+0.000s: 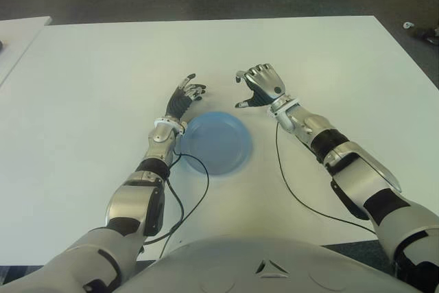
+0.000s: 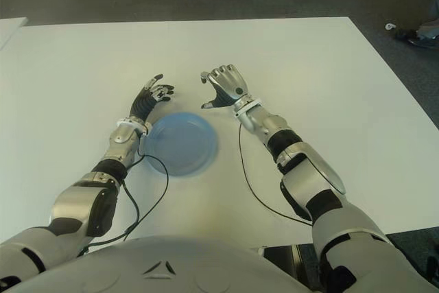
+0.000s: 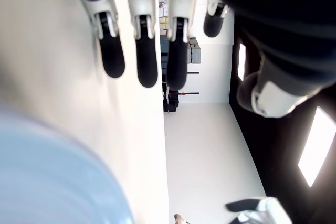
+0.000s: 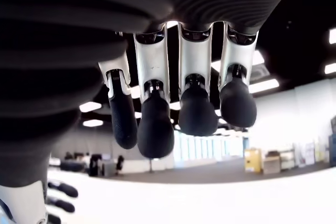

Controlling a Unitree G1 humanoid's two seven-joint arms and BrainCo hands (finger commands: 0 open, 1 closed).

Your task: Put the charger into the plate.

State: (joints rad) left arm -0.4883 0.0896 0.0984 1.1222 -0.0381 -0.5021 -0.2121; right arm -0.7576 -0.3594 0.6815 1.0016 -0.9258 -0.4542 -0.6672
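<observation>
- No charger shows in any view: not on the white matte worktop [image 1: 82, 80], not in the round, shallow, pale blue plate [image 1: 216, 143], and not in either hand.
- The left robot hand [image 1: 186, 96] hovers at the plate's far left rim, fingers relaxed and extended, empty.
- The right robot hand [image 1: 260, 84] shows beyond the plate's right side, fingers loosely spread, holding nothing.
- A charger would likely be a light, rigid, smooth plastic block; grip its flat sides.
- Thin black cables [image 1: 295, 190] trail over the worktop.
</observation>
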